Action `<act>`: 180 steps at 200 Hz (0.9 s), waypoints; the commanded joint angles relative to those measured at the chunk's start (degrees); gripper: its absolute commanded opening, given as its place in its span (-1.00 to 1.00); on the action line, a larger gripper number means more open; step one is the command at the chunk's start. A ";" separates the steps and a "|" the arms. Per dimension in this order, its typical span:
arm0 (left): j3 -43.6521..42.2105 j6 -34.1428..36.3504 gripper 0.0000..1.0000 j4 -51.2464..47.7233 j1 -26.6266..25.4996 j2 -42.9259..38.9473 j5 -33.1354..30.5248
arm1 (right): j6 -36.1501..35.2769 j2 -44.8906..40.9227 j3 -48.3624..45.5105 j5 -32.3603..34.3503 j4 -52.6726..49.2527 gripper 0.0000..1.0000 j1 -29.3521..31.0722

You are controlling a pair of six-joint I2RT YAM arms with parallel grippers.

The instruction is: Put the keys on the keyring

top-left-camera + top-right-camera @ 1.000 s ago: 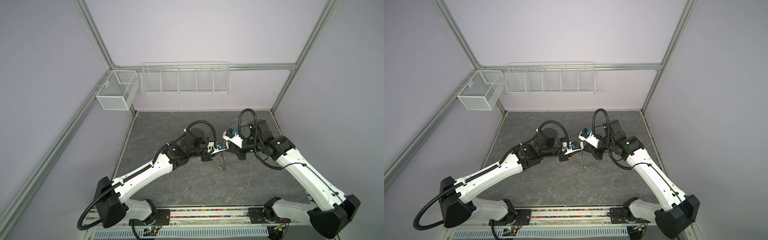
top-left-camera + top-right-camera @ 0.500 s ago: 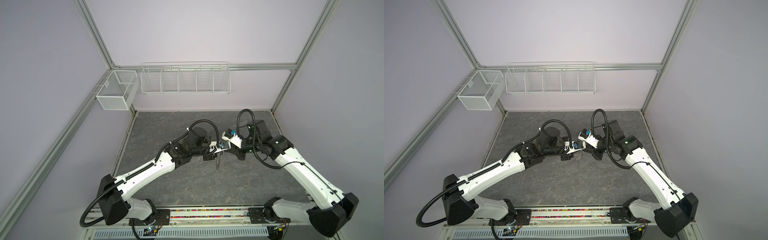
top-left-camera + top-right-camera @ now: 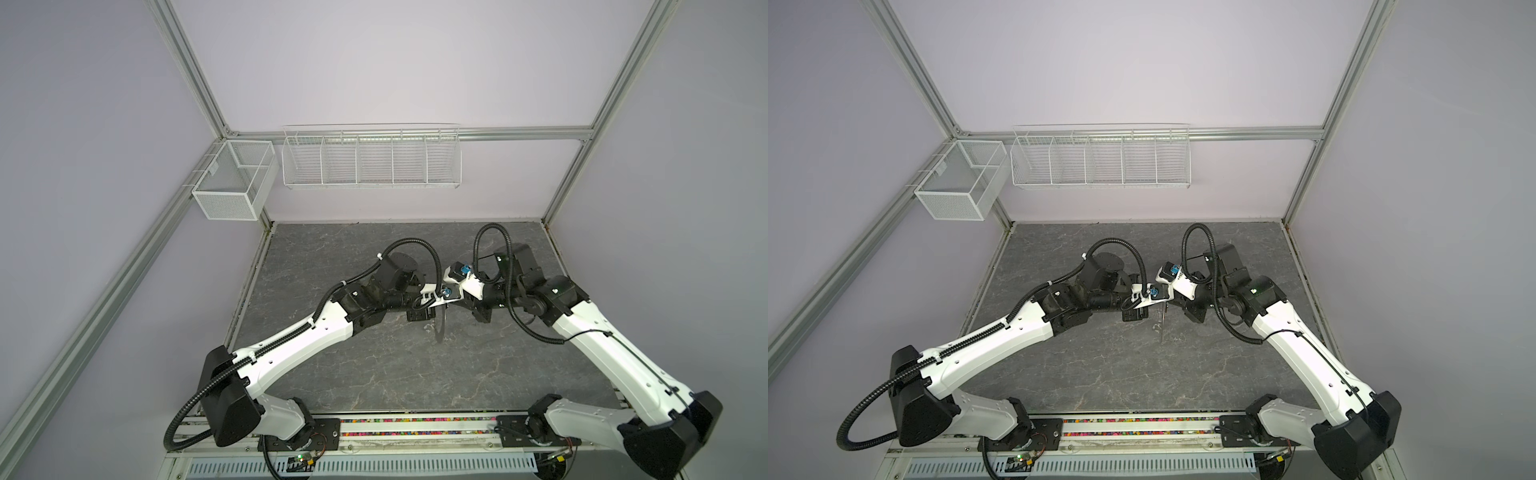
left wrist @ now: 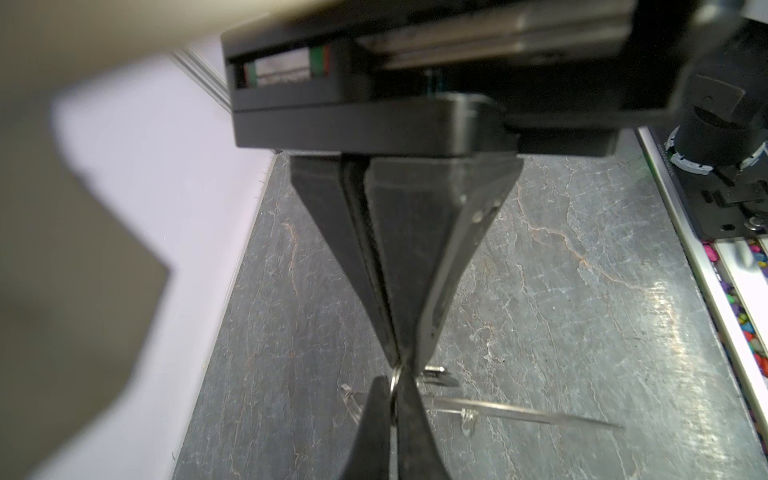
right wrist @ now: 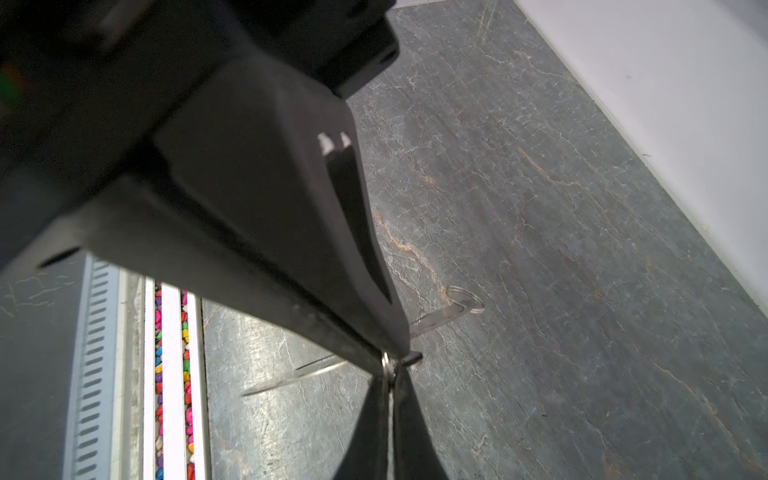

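TIP TO TIP: My left tool and right tool stood nose to nose at the centre of both top views. Each was pinched shut on one small wire loop of the keyring, whose grey disc hung edge-on just below them over the tabletop. The top views gave only that thin sliver. The wrist views showed the loop between closed fingers, and the right wrist view a second loop at the disc's rim.
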 commanded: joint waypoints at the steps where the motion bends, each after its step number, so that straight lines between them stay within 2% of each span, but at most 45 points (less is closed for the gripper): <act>1: 0.79 1.09 -1.00 -1.07 -0.08 0.64 1.09 | -1.91 -4.12 -1.84 -0.77 7.05 -0.86 0.94; 24: 0.12 -0.04 -1.00 -0.10 -0.07 0.19 1.80 | -1.51 -5.49 -3.58 -0.17 9.44 -0.86 1.03; 38: -1.35 -1.42 -1.00 2.30 -0.01 -0.85 1.78 | -0.96 -5.58 -3.93 1.90 9.53 -0.60 1.01; 54: -4.22 -3.58 -1.00 6.50 0.30 -2.88 1.60 | 0.33 -6.51 -5.45 6.69 10.29 -0.53 1.01; 71: -7.51 -7.91 -1.00 12.11 1.59 -5.39 3.22 | 3.51 -9.06 -9.09 9.76 13.99 -0.32 0.63; 103: -13.39 -18.62 -1.00 26.07 4.81 -8.62 5.66 | 8.45 -12.07 -13.55 10.56 18.34 -0.24 0.51; 137: -16.42 -23.31 -1.00 33.32 5.66 -9.51 7.64 | 12.96 -10.51 -15.53 8.00 21.07 -0.19 0.83; 180: -20.53 -30.45 -1.00 45.30 6.64 -9.15 6.06 | 16.04 -7.84 -13.33 3.70 25.04 -0.20 1.35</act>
